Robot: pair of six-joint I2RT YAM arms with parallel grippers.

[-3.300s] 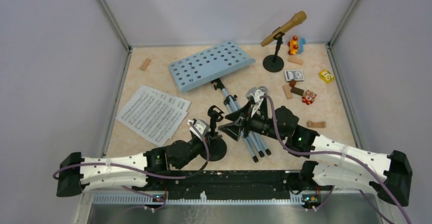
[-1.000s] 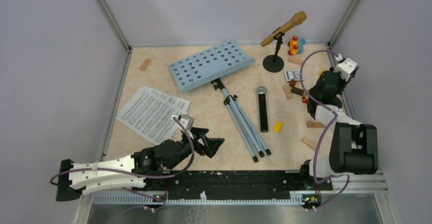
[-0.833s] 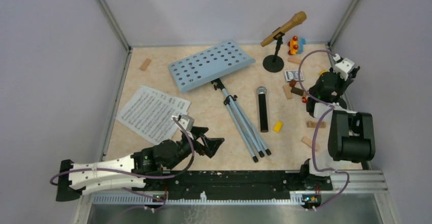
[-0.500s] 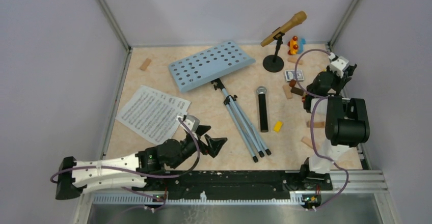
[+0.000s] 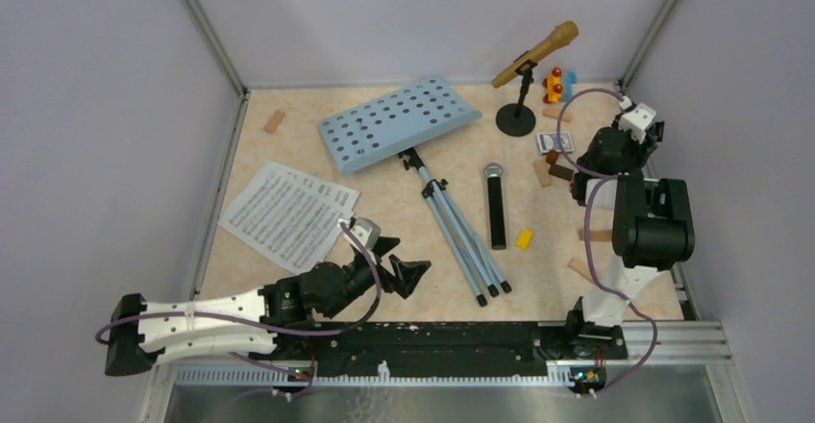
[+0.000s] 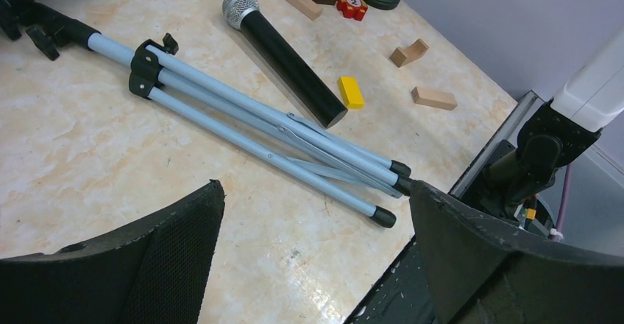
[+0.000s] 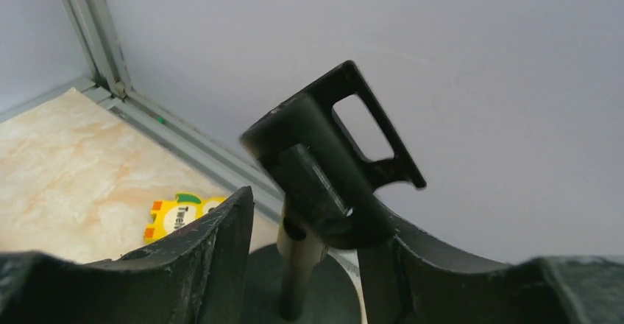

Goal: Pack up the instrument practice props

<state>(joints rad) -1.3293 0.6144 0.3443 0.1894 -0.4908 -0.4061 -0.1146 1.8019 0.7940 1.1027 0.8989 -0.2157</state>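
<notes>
Music sheets lie left on the desk, beside the wide, empty left claw. Blue music stand, black microphone and gold microphone sit centre, seemingly unpacked. The right claw loosely straddles a mic holder.

My right gripper covered most of the round base of the mic holder. Past its left finger, a yellow toy sat half hidden, its print unreadable.
</notes>
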